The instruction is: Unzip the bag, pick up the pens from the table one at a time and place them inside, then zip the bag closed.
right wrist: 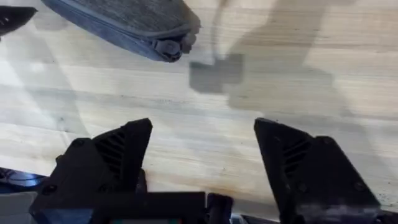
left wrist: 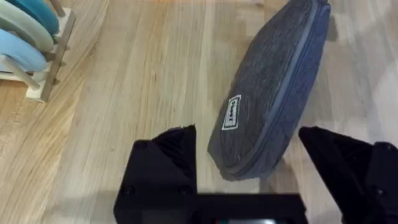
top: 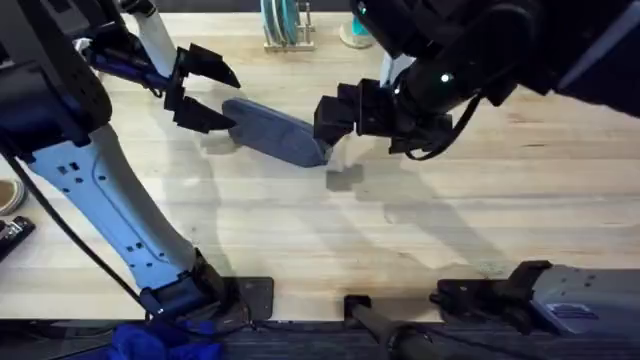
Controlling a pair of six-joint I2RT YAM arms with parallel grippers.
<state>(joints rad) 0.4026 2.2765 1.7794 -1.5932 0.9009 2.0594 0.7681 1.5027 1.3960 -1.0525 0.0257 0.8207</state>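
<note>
Denim-like and soft, the bag (top: 275, 133) lies on the table (top: 420, 230) between the left gripper (top: 205, 90) and the right gripper (top: 335, 118), both spread apart and empty. From the left wrist it looks light and limp, best pinned at its near end; from the right wrist, the zipper pull (right wrist: 169, 46) at the bag's other end is the place to pinch

A wooden dish rack (left wrist: 46, 59) holding blue and teal plates (left wrist: 25, 31) is seen at the far edge.
</note>
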